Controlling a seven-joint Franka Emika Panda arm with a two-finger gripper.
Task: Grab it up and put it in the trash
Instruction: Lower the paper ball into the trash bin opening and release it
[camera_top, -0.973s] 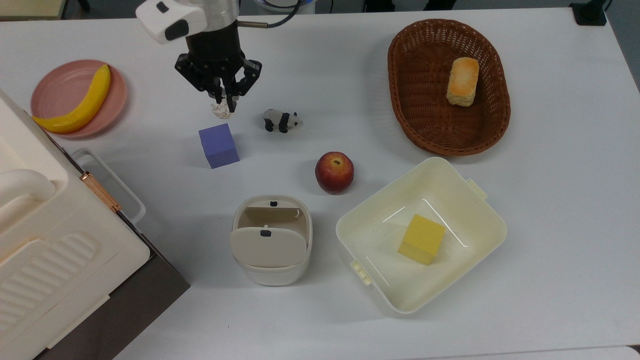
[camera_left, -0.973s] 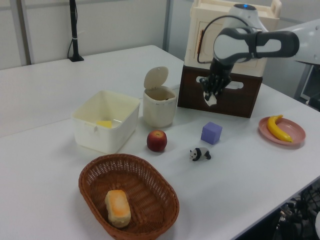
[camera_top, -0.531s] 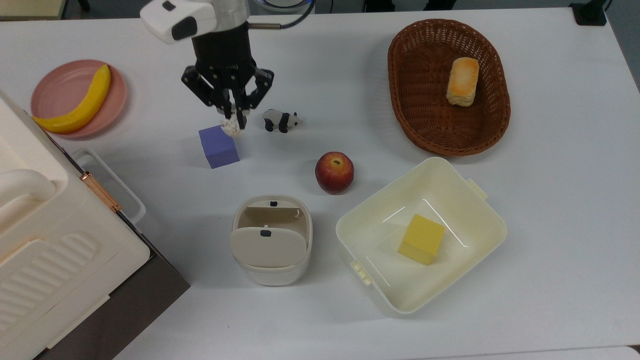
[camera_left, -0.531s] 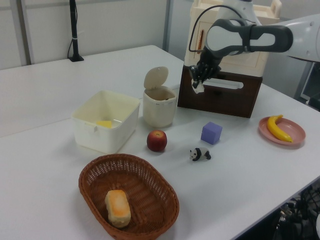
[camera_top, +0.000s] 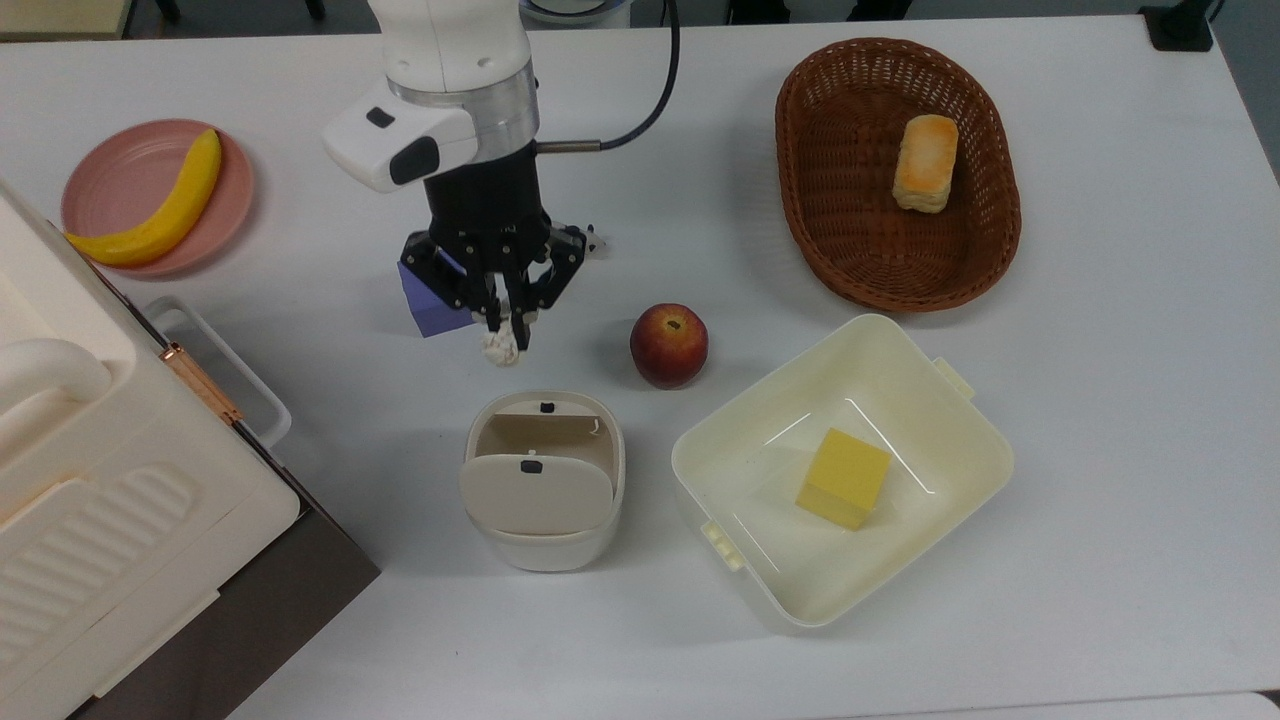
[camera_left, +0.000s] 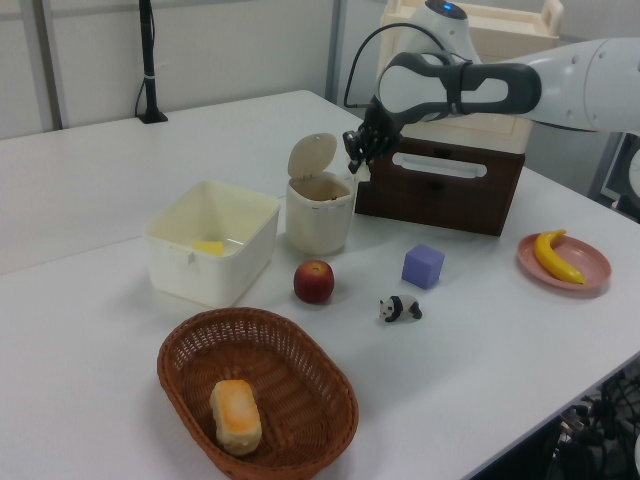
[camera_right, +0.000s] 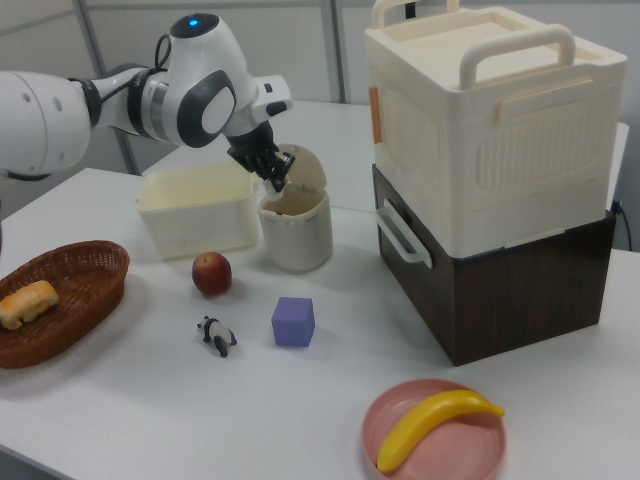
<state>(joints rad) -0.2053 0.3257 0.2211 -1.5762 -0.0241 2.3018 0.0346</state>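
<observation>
A: Where is the paper wad (camera_top: 500, 347)?

B: Pinched between the fingertips of the gripper (camera_top: 505, 335), clear of the table (camera_top: 1100, 400). In the top view it hangs between the purple cube (camera_top: 430, 310) and the trash bin (camera_top: 543, 480); in the left view the gripper (camera_left: 357, 150) sits just beside the raised flap lid (camera_left: 311, 155).

A: What does the bin hold?

B: Its flap stands tilted open and the visible interior holds some dark bits.

A: And the other containers?

B: The wide cream tub (camera_top: 760, 450) holds a yellow block (camera_top: 843, 478). The wicker basket (camera_top: 990, 240) holds one piece of bread (camera_top: 925, 162). The pink plate (camera_top: 110, 180) carries a banana (camera_top: 160, 205).

A: Anything loose?

B: An apple (camera_top: 669, 345) sits between bin and basket; a panda figurine (camera_left: 401, 308) stands near the cube (camera_left: 423, 266). A stacked cream-and-brown case (camera_right: 490, 170) stands on the top view's left.
</observation>
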